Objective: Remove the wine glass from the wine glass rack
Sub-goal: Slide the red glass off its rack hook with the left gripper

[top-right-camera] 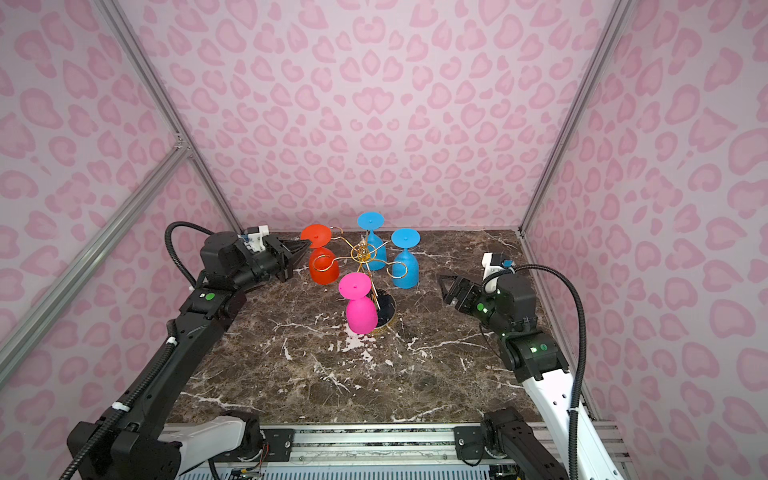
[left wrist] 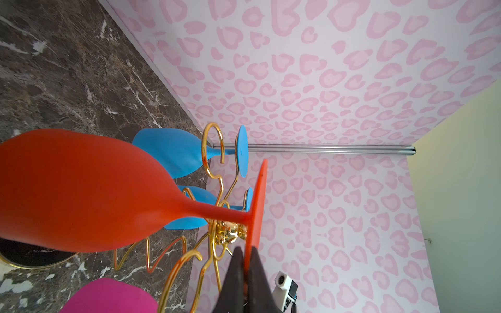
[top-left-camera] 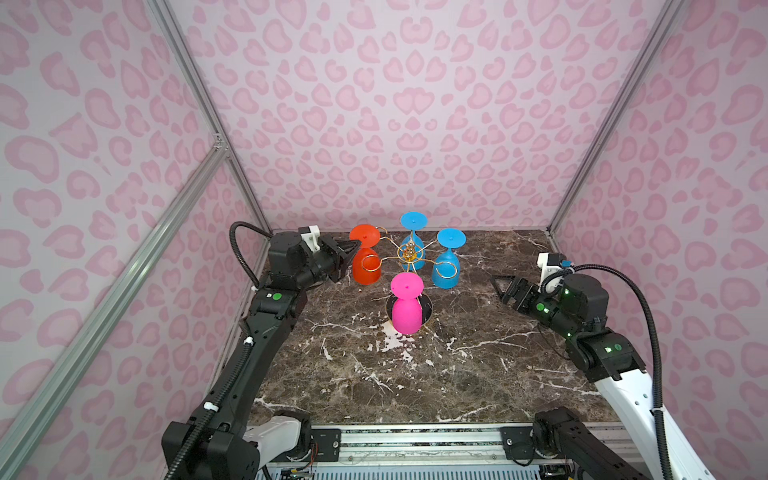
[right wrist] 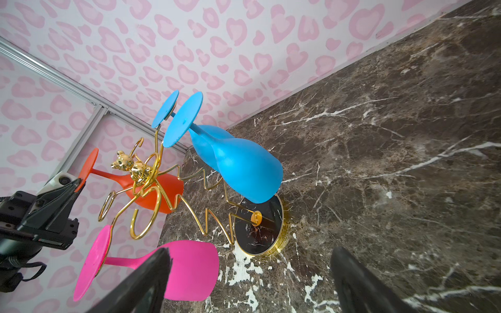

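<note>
Open tabletop lies near and right of the wine glass rack. Pink glass blocks its near side; right blue glass faces my right gripper.

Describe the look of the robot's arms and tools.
The left arm and right arm are black with white base links, green dots and ribbed black cables held by white ties. The left tool and right tool have black triangular fingers, beside white wrist cameras.
</note>
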Tool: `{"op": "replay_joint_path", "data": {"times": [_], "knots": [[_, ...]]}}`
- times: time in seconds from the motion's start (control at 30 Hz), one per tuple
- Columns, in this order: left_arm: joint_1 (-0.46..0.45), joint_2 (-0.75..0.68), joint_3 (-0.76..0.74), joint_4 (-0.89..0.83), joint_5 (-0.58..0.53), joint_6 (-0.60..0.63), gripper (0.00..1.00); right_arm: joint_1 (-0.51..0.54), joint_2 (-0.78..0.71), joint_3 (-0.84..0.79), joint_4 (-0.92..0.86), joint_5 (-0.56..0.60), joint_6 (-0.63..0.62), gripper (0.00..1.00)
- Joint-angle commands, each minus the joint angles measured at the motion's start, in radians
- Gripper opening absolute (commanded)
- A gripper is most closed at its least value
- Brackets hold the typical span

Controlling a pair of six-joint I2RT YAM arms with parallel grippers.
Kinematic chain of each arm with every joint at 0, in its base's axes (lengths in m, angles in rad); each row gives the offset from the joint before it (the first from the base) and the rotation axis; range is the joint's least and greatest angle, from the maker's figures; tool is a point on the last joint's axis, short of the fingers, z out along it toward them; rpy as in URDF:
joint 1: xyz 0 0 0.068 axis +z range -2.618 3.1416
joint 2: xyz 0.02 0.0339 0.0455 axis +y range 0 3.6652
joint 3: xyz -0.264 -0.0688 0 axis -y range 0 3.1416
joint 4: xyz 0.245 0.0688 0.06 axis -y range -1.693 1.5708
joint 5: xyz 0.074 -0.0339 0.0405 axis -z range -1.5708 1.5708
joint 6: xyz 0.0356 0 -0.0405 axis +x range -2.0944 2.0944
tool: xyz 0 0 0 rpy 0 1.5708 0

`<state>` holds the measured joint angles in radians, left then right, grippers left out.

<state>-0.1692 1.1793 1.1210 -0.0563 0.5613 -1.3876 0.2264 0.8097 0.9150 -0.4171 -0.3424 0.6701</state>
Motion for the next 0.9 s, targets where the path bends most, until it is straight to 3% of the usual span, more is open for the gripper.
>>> {"op": "replay_joint_path", "data": {"times": [0.0, 0.33, 0.7, 0.87], "knots": [[0.019, -0.016, -0.007, 0.001, 0.022, 0.023, 0.04, 0.001, 0.006, 0.013, -0.002, -0.012, -0.007, 0.94], [0.050, -0.106, -0.036, -0.080, 0.009, 0.146, 0.04, 0.005, 0.033, 0.081, -0.050, -0.053, -0.076, 0.94], [0.048, -0.193, 0.077, -0.238, -0.034, 0.478, 0.03, 0.043, 0.114, 0.198, -0.062, -0.115, -0.133, 0.94], [0.012, -0.227, 0.135, -0.236, -0.027, 0.649, 0.03, 0.064, 0.181, 0.288, -0.026, -0.234, -0.137, 0.91]]}}
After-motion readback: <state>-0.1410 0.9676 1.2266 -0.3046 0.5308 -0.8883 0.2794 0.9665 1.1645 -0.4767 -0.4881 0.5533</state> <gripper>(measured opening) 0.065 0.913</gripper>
